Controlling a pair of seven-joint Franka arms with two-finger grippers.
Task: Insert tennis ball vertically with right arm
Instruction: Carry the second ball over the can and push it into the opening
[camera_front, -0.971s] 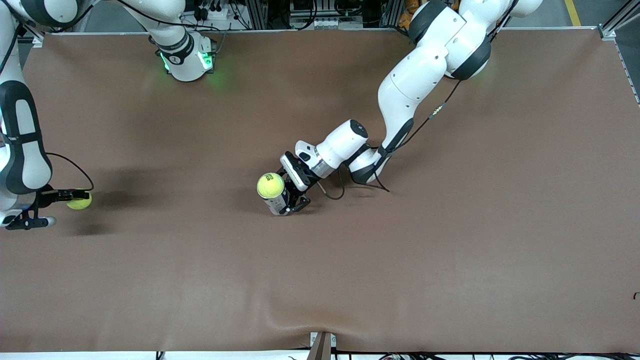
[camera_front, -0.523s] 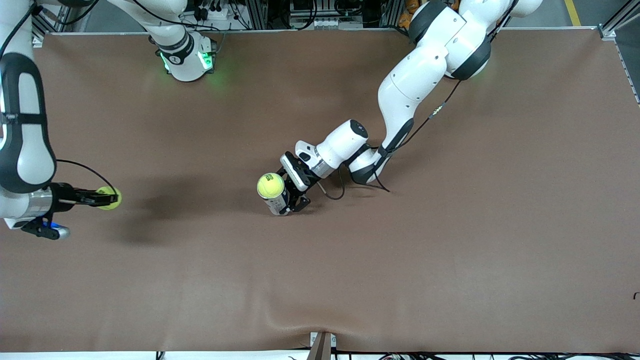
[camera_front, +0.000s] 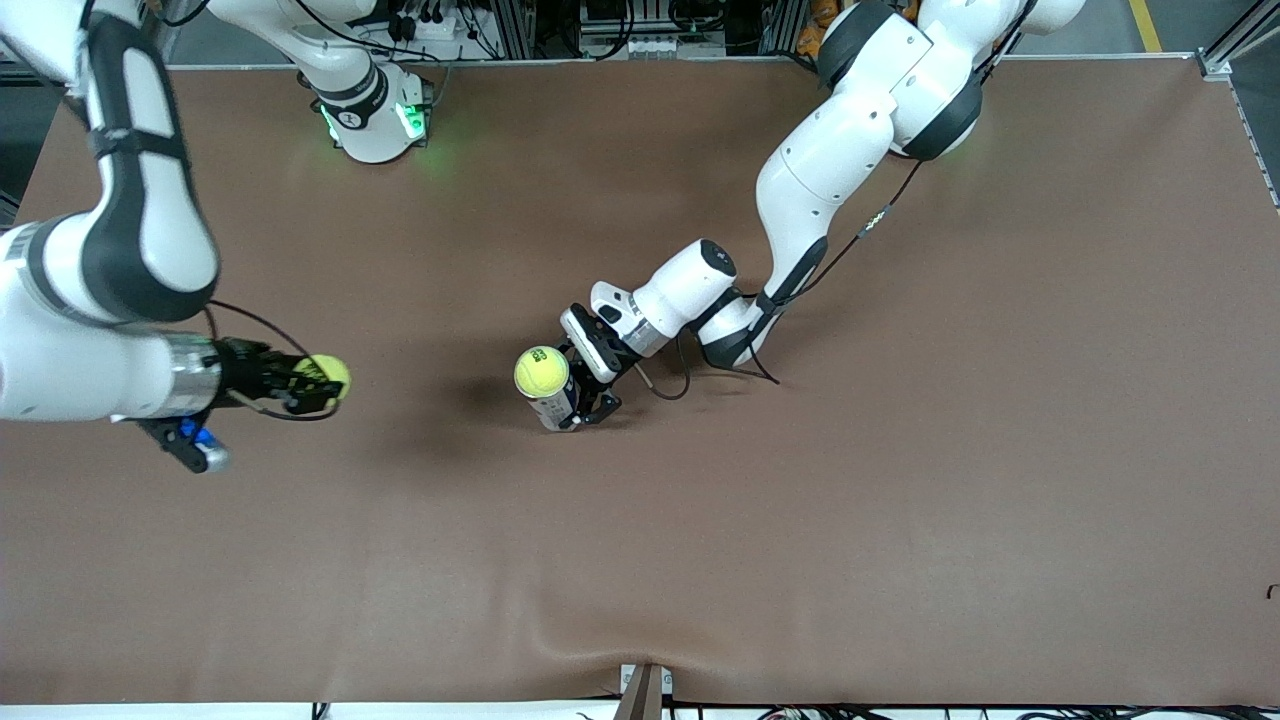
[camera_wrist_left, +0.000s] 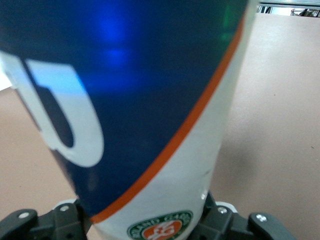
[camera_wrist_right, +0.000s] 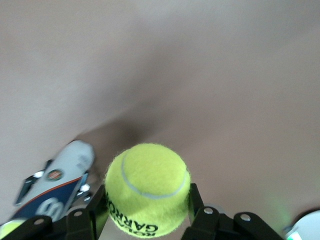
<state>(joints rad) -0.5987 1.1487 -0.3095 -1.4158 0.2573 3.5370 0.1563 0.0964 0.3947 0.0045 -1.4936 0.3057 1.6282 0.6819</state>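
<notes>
My right gripper (camera_front: 318, 384) is shut on a yellow tennis ball (camera_front: 326, 372) and holds it above the brown table (camera_front: 800, 520), between the right arm's end and the can. In the right wrist view the ball (camera_wrist_right: 148, 189) sits between the gripper's (camera_wrist_right: 146, 202) black fingers. A blue and white ball can (camera_front: 556, 403) stands upright at the table's middle, with another yellow ball (camera_front: 541, 370) at its open top. My left gripper (camera_front: 588, 384) is shut on the can's side. The can fills the left wrist view (camera_wrist_left: 150, 100) and shows in the right wrist view (camera_wrist_right: 55, 187).
The right arm's base (camera_front: 370, 120) with green lights stands at the table's back edge. The left arm's cable (camera_front: 700, 375) lies on the table beside its wrist. A small bracket (camera_front: 643, 690) sits at the table's front edge.
My right arm has swung from the right arm's end of the table toward the can, carrying the tennis ball. The left arm and the can have not moved.
</notes>
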